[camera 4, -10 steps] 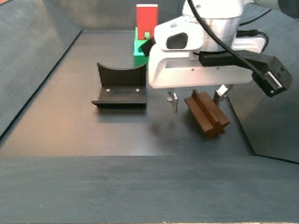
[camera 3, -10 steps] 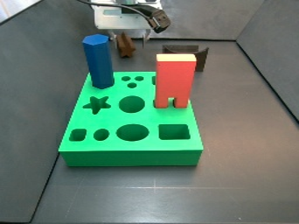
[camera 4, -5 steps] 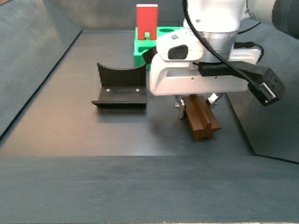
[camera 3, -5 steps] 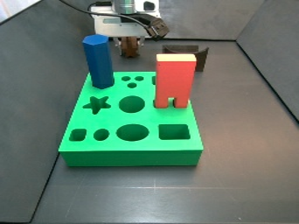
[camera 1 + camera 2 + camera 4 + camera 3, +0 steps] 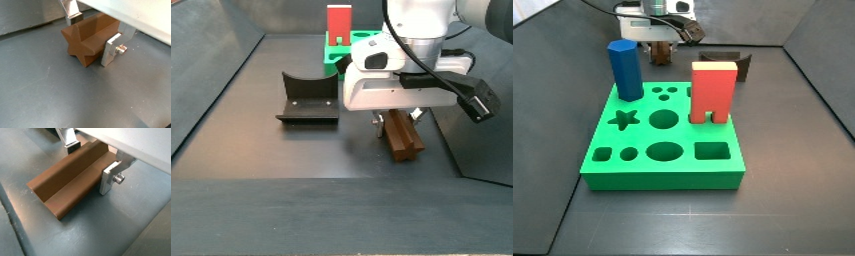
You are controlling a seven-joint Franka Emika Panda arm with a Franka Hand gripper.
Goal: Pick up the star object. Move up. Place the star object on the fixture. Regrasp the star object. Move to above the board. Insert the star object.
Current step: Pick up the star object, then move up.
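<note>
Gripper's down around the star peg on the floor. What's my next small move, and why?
Probably lift a little. In both wrist views the gripper straddles the star object, which lies on its side on the floor, one finger closed against each flank. It looks centred, so lift it now.

The tool (image 5: 398, 119) is low over the dark surface (image 5: 291, 160), with its fingers on either side of the star object (image 5: 402, 136), which lies flat. At 9 o'clock from the tool stands the fixture (image 5: 307, 97). At 12 o'clock, behind the arm, a red block (image 5: 339, 24) stands on the board (image 5: 338, 54).
</note>
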